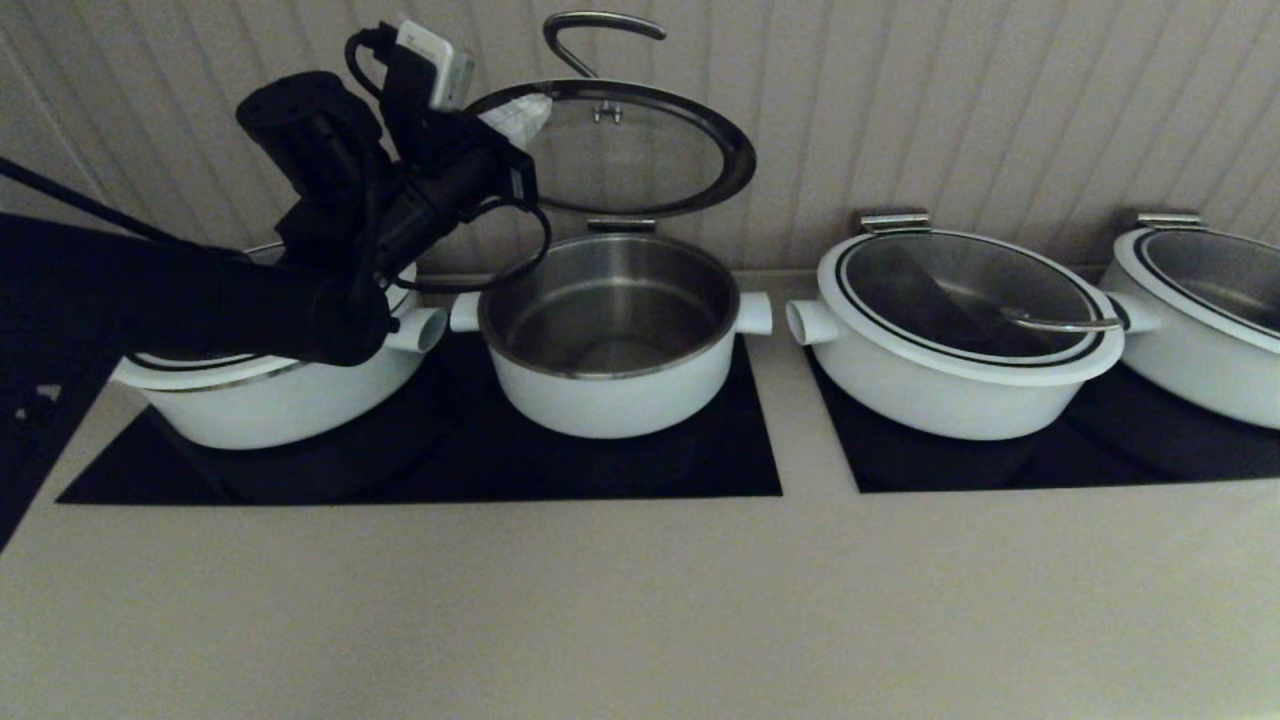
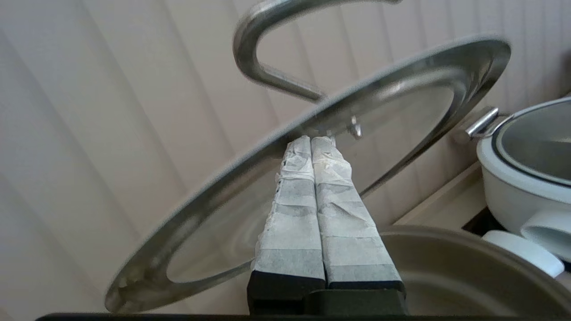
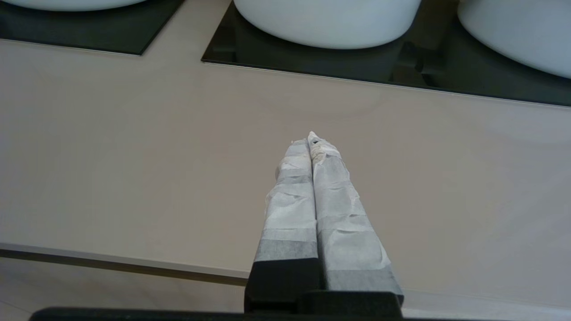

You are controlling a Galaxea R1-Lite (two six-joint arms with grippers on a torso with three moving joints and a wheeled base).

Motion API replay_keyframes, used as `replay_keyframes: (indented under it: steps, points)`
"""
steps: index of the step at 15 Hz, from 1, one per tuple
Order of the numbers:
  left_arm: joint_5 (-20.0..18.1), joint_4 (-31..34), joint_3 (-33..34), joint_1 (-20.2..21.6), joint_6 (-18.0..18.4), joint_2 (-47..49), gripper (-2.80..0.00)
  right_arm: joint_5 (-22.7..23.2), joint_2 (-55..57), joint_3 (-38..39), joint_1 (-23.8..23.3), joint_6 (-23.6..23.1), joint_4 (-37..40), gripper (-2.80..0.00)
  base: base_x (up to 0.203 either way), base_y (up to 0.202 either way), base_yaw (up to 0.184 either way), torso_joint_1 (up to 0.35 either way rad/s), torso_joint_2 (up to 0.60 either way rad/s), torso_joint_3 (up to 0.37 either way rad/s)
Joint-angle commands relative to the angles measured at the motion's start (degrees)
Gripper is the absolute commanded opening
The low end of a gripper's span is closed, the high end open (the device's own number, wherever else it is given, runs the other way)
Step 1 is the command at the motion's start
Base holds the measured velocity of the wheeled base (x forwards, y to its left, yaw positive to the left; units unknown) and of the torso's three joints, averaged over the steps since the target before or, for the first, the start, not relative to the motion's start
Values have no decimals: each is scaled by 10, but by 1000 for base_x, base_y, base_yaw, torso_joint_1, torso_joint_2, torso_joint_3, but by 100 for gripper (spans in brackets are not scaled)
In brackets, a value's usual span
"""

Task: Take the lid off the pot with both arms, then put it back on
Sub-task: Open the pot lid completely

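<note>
The pot (image 1: 615,385), white with a steel bowl and two stub handles, stands uncovered on the left black cooktop. Its lid (image 1: 640,165) is tilted up behind and above it on a rear hinge, with the curved steel handle (image 1: 590,35) pointing up at the wall. My left gripper (image 1: 520,115) is shut, and its taped tips touch the lid's underside near the left rim. In the left wrist view the gripper (image 2: 311,141) meets the lid (image 2: 401,116) above the pot's rim (image 2: 446,249). My right gripper (image 3: 311,138) is shut and empty over the bare counter, out of the head view.
A wider white pot (image 1: 270,400) sits under my left arm. Two more wide pots with closed glass lids (image 1: 960,330) (image 1: 1210,320) stand on the right cooktop (image 1: 1000,465). The ribbed wall is close behind. The beige counter (image 1: 640,600) stretches across the front.
</note>
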Motion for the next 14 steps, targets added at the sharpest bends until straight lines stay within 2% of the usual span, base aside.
replay_keyframes:
  steps: [1,8,14]
  points:
    - [-1,0,-14,0,1,17,-280,1,1,0,0,0,0,-280,0,0,0,0,0,0]
    - [-1,13,-80,4,1,41,-280,1,1,0,0,0,0,-280,0,0,0,0,0,0]
    - [-2,22,-87,8,1,40,-280,1,1,0,0,0,0,-280,0,0,0,0,0,0]
